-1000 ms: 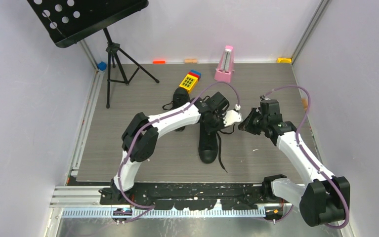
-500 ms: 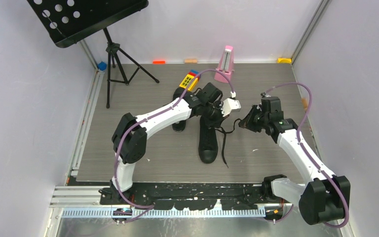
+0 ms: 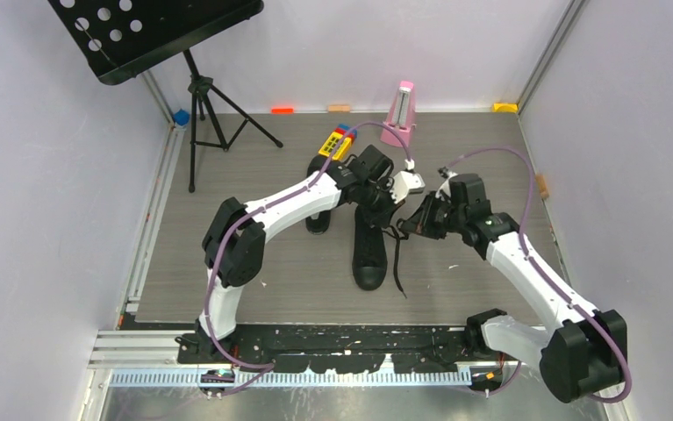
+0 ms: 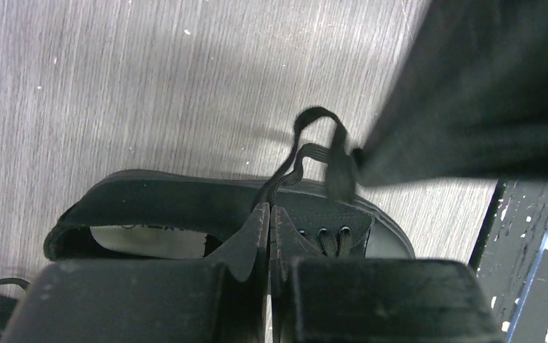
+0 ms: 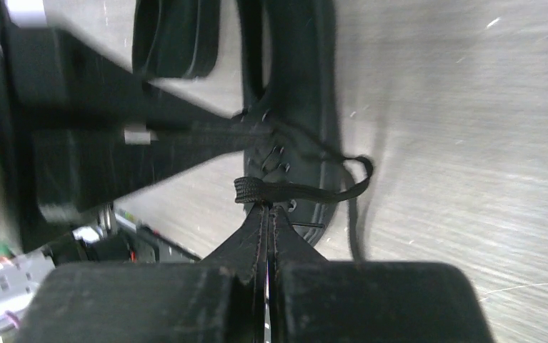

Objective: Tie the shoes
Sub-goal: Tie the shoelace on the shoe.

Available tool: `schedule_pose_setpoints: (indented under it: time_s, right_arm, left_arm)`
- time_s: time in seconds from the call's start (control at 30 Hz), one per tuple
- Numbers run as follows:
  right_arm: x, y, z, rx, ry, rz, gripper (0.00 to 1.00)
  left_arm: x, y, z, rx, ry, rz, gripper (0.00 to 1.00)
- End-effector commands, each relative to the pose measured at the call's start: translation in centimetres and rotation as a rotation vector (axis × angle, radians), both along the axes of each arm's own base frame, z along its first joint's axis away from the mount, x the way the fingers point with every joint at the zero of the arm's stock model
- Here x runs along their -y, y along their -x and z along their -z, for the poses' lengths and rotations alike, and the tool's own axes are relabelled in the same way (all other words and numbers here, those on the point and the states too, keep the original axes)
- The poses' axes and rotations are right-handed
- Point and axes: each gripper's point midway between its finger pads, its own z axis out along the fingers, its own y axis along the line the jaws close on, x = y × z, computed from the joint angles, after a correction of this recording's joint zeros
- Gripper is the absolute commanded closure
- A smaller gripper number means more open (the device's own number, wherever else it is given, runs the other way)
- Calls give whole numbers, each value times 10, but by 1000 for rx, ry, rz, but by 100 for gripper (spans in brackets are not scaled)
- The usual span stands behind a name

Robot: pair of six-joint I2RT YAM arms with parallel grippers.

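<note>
Tugging a lace over one black shoe, both claws clenched.

Top view: the left claw (image 3: 389, 203) and right claw (image 3: 410, 224) met above the far end of the near shoe (image 3: 370, 261), which stood on the desk (image 3: 227, 254) with the second shoe (image 3: 318, 221) just beside it, partly under the left arm.
Left wrist view: that claw's tips were pressed together at the eyelets, but I could not tell whether they pinched anything. The lace (image 4: 312, 148) looped up toward the right claw.
Right wrist view: the right claw was clamped on the lace, which curved in a slack loop beside the shoe.
</note>
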Motion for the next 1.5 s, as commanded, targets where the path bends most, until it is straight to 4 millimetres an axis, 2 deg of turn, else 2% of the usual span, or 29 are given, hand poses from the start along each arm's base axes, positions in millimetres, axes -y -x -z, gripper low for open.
schedule_pose_setpoints:
  time_s: [0.0, 0.13, 0.33, 0.53, 0.67, 0.83, 1.03, 1.2, 1.37, 1.47]
  right_arm:
    - [-29, 17, 4, 9, -41, -69, 100]
    - [-44, 14, 14, -1, -60, -86, 100]
    - [-62, -16, 19, 23, -89, -80, 100]
    - [-68, -40, 30, 40, -103, -20, 100]
    - [-74, -59, 22, 116, -167, 24, 100]
    - [-85, -72, 20, 144, -244, 35, 100]
    - [-96, -72, 17, 156, -324, 5, 100]
    - [-107, -63, 19, 142, -344, -31, 100]
    - [-121, -53, 16, 117, -406, -76, 100]
    - [-124, -45, 22, 89, -408, -86, 100]
  left_arm:
    - [6, -8, -18, -41, 72, -38, 100]
    - [3, -12, -19, -74, 88, -73, 100]
    - [-4, -17, -23, -155, 129, -140, 100]
    - [-11, -21, -26, -222, 183, -208, 100]
    - [-15, -20, -25, -266, 208, -262, 100]
    - [-12, -17, -35, -321, 308, -284, 100]
    - [-12, -16, -49, -361, 413, -334, 100]
    - [-13, -19, -57, -375, 447, -355, 100]
    - [-15, -15, -49, -392, 440, -363, 100]
    - [-17, -16, -43, -385, 424, -370, 100]
